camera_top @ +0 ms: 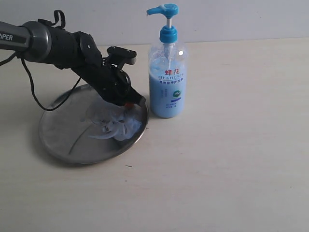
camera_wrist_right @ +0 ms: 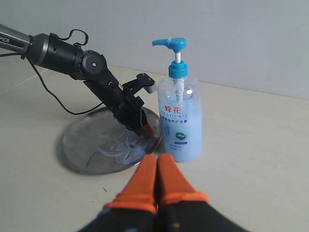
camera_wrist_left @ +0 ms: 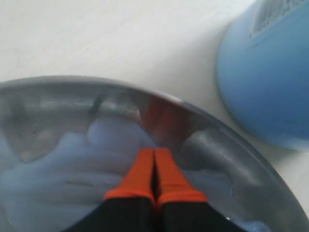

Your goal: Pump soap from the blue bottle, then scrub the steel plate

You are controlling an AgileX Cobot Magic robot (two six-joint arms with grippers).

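The left gripper (camera_wrist_left: 154, 152), fully closed, is set in soap (camera_wrist_left: 63, 164) on the steel plate (camera_wrist_left: 219, 133); the right gripper (camera_wrist_right: 157, 158), likewise closed, is shown only in its own wrist view.

The right gripper (camera_wrist_right: 157, 166) fills the foreground, its two orange fingers (camera_wrist_right: 145, 183) pressed together with no gap, hovering above the pale table (camera_wrist_right: 251, 159). Beyond it the blue bottle (camera_wrist_right: 181, 125) stands upright, its pump head (camera_wrist_right: 171, 44) raised. Just beside the bottle lies the steel plate (camera_wrist_right: 77, 145), streaked with whitish soap (camera_wrist_right: 118, 145). The left gripper (camera_wrist_right: 146, 129) slants down into the plate, its orange tips on the smears near the bottle-side rim.
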